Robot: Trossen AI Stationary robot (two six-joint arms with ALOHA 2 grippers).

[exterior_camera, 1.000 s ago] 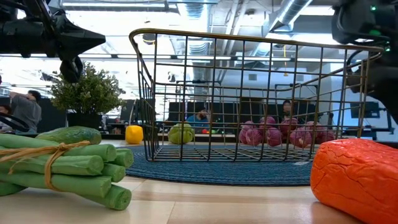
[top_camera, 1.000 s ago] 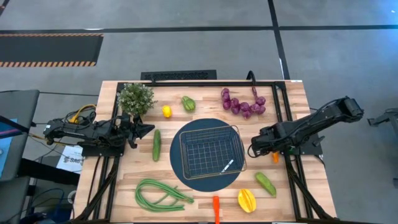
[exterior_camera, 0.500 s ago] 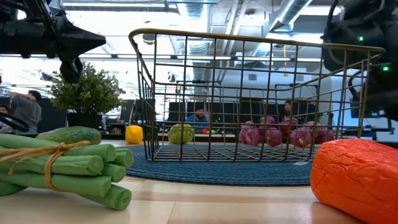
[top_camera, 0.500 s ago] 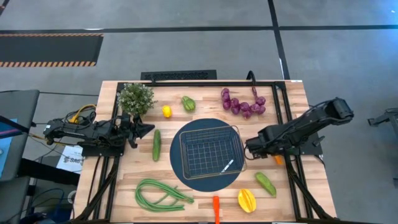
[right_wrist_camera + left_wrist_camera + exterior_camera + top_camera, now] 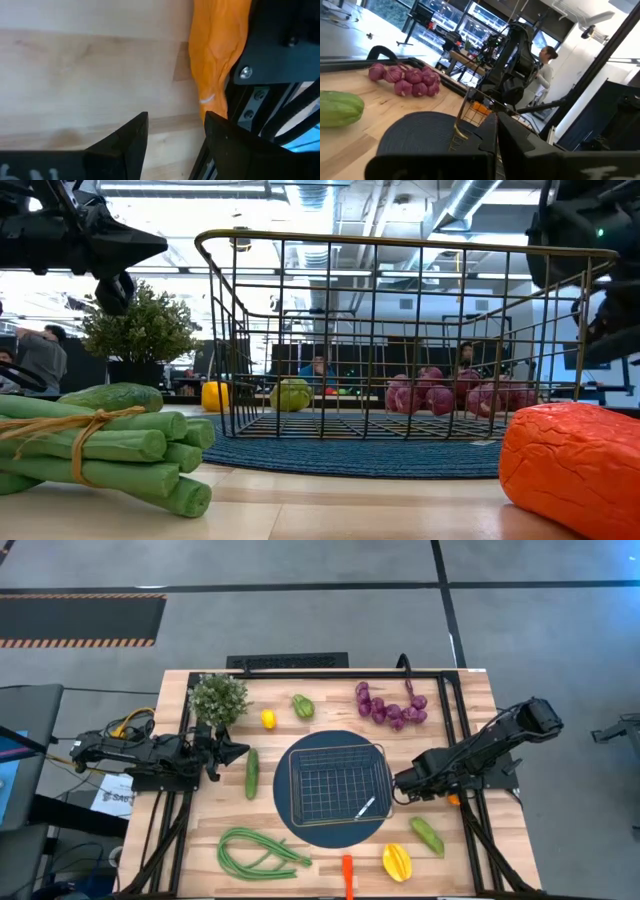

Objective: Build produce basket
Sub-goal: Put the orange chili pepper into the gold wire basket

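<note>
Basket sits on the blue mat mid-surface, my right gripper at its three o'clock edge, jaws apart and empty, a carrot just beside; my left gripper rests shut at nine o'clock

A pale wooden table is carrying everything. A dark blue round mat is lying at its centre. Around it: leafy plant at ten o'clock, purple onion bunch at one, green peppers at eleven and at four, cucumber at nine, beans at seven, carrot at six
</note>
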